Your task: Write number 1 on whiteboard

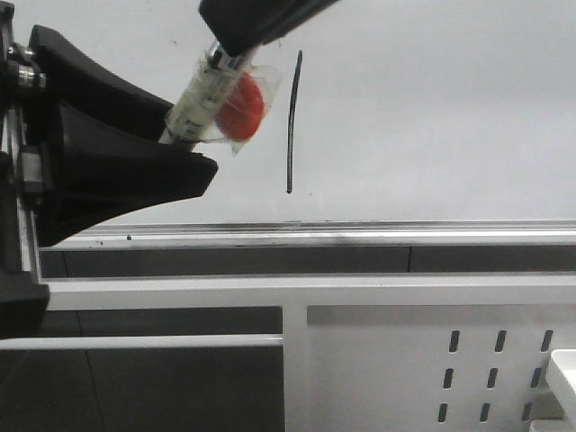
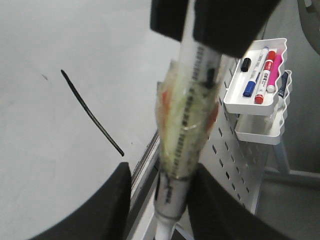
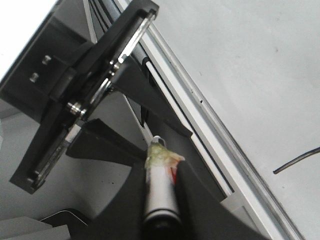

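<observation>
Left gripper (image 1: 184, 144) on our left: jaws spread around the marker's (image 1: 205, 94) lower end, contact unclear, so we can't tell if it grips. Right gripper (image 1: 238, 40) clamps the marker's upper end from above. Just right of the marker, the 1 (image 1: 292, 121) sits on the whiteboard (image 1: 432, 108), above the ledge (image 1: 360, 232).

perforated panel (image 1: 432, 360), marker tray (image 2: 235, 102), coloured markers (image 2: 265, 75)
</observation>
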You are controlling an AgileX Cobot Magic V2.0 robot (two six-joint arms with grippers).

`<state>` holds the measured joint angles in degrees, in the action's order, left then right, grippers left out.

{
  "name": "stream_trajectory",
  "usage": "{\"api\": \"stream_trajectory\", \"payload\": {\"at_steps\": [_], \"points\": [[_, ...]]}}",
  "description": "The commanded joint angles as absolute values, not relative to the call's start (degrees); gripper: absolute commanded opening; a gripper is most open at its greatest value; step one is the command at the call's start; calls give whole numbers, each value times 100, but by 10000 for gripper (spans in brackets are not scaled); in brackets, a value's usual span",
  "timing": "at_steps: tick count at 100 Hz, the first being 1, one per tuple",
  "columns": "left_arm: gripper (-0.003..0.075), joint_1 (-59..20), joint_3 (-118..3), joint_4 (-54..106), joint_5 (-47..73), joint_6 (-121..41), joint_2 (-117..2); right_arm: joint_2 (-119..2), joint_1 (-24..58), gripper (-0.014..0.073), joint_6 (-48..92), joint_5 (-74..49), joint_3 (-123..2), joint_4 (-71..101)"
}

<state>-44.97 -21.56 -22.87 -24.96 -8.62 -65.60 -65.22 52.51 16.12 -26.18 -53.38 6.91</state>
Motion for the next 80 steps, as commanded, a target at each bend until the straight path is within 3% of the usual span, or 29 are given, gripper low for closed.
{"api": "stream_trajectory", "payload": {"at_steps": [1,38,47,63,80], "points": [[242,-4541,-2336,-2201,-2974,-852,-6495,-6424,5218,-69,1629,-2274,-5552,623],[237,-4541,-2336,-2201,-2984,-852,-6495,-6497,5218,-69,1629,-2285,-5552,511],[177,-4541,-2336,-2201,-2973,-852,-6495,-6497,5218,-69,1629,-2285,-5552,502],[-17,-4541,-2336,-2201,-2830,-852,-6495,-6497,5218,-69,1629,-2285,-5552,502],[-20,-4541,-2336,-2201,-2762,-852,-6495,-6497,5218,-69,1629,-2274,-5552,502]]}}
